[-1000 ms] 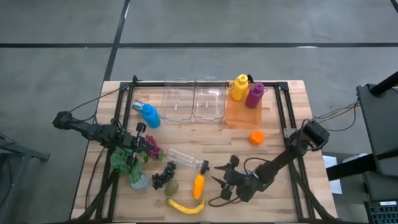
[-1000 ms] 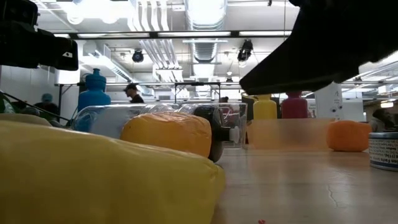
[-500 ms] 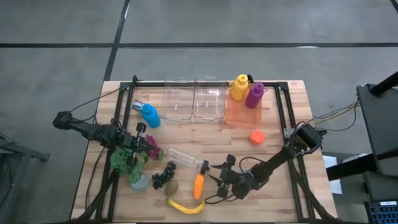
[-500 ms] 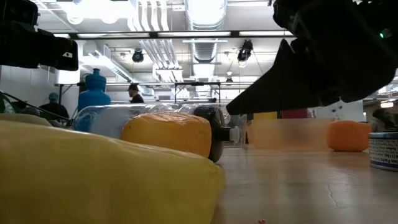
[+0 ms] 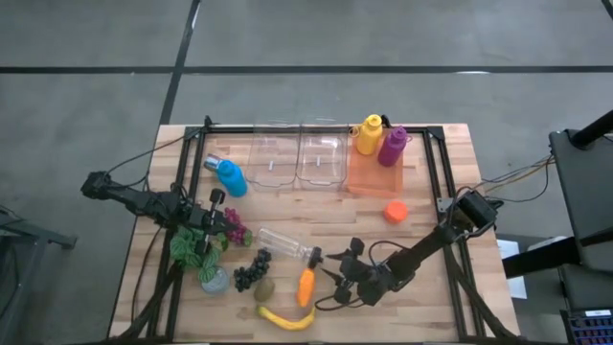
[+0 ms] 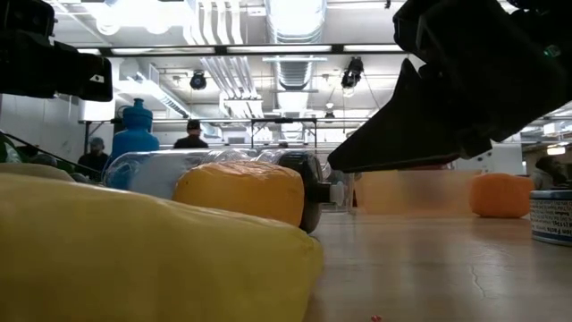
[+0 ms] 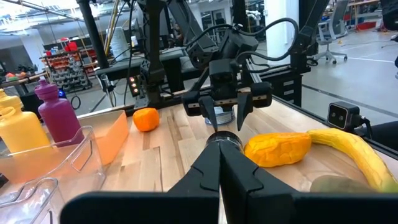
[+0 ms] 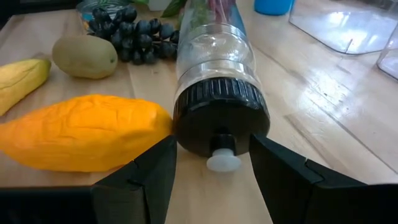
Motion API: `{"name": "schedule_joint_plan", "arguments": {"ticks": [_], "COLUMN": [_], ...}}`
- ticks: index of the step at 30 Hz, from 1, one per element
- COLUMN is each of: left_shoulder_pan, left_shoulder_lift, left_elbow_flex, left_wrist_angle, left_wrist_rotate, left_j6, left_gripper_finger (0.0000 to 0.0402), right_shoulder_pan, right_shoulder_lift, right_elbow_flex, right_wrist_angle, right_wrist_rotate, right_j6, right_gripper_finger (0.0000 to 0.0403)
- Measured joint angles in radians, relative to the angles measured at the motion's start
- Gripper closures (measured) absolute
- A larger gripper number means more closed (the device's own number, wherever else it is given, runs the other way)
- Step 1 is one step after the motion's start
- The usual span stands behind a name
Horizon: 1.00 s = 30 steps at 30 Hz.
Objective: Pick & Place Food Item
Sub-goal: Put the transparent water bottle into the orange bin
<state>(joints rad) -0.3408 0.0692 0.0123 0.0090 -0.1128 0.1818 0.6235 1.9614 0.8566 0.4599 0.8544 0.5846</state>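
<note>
Right end effector (image 5: 337,267), fingers spread and empty, hovers low over the bench (image 5: 431,206) just beside the orange mango (image 5: 306,286), which lies lengthwise beside the clear bottle (image 5: 283,245)'s black cap; this arm is nearer. Left end effector (image 5: 213,222) waits closed.

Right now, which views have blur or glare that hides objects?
Low view: the soft yellow banana fills the foreground out of focus, and bright ceiling lights flare overhead. Right wrist view: window glare streaks the wooden tabletop, but the clear plastic bottle with a black cap is sharp.
</note>
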Motion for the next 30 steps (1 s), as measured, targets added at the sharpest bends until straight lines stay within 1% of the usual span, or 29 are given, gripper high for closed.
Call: {"name": "schedule_joint_plan", "arguments": {"ticks": [7, 11, 30], "left_shoulder_pan": [0.000, 0.000, 0.000], "left_shoulder_lift": [0.000, 0.000, 0.000], "left_elbow_flex": [0.000, 0.000, 0.000], "left_wrist_angle": [0.000, 0.000, 0.000], "left_wrist_rotate": [0.000, 0.000, 0.000], "left_j6": [0.000, 0.000, 0.000], "left_gripper_finger": [0.0400, 0.0400, 0.0400], "right_shoulder_pan": [0.000, 0.000, 0.000], "right_shoulder_lift": [0.000, 0.000, 0.000], "right_elbow_flex": [-0.002, -0.003, -0.003], "right_wrist_angle": [0.000, 0.000, -0.009], "right_wrist_rotate": [-0.001, 0.004, 0.029], "right_j6": [-0.001, 0.041, 0.042], "right_gripper_finger": [0.0204, 0.0204, 0.0204]}}
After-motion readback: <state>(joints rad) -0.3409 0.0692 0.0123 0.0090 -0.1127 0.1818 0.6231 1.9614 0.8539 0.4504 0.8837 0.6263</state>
